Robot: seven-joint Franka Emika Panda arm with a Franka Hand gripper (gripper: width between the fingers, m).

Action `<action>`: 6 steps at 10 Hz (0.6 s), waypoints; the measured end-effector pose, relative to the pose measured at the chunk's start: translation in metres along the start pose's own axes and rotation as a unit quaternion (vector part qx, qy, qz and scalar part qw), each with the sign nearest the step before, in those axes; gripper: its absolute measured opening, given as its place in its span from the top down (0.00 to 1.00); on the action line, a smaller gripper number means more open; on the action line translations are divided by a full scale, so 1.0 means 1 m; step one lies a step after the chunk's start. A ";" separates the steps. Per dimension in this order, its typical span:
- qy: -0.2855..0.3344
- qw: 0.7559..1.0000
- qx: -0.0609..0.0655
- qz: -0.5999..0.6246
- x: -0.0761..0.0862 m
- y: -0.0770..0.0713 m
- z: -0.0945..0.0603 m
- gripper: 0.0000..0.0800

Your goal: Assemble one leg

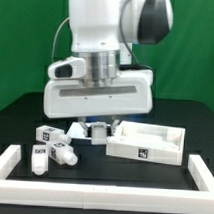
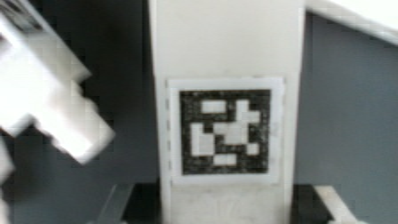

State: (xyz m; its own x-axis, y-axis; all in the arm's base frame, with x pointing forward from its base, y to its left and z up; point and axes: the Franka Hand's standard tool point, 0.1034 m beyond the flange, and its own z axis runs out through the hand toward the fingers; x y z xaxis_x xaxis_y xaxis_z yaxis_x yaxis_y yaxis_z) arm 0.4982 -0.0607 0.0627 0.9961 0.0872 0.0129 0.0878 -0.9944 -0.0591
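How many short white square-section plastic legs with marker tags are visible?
4. Three white legs lie loose at the exterior view's left; the fourth leg is between the fingers of the gripper. The arm may hide more.

Can see the gripper point(image 1: 95, 125) fingertips in the exterior view: they show under the wide hand body. Can't confirm jaw contact on the leg point(image 2: 222, 90) from the wrist view; only getting dark finger stubs point(image 2: 135, 205), cropped at the frame edge. Losing one end of that leg past the frame edge too. Can't identify the blurred white shapes point(image 2: 50, 85) beside it, nor the white corner piece point(image 2: 361, 18), mostly cropped. Can't read the tags on the loose white parts point(image 1: 40, 158) in the exterior view, too small. Can't follow the arm point(image 1: 103, 25) above the wrist, cut off.
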 end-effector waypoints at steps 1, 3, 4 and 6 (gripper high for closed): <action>-0.006 1.000 -0.002 0.006 -0.019 0.005 0.001 0.64; -0.011 1.000 -0.003 0.019 -0.036 -0.002 0.008 0.64; -0.009 1.000 -0.004 0.016 -0.033 0.000 0.007 0.64; -0.009 1.000 -0.004 0.016 -0.033 0.000 0.007 0.64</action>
State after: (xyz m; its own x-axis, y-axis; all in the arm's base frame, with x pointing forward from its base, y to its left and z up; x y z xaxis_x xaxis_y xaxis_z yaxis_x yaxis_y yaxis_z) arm 0.4657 -0.0629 0.0554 0.9984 0.0562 -0.0059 0.0558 -0.9971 -0.0511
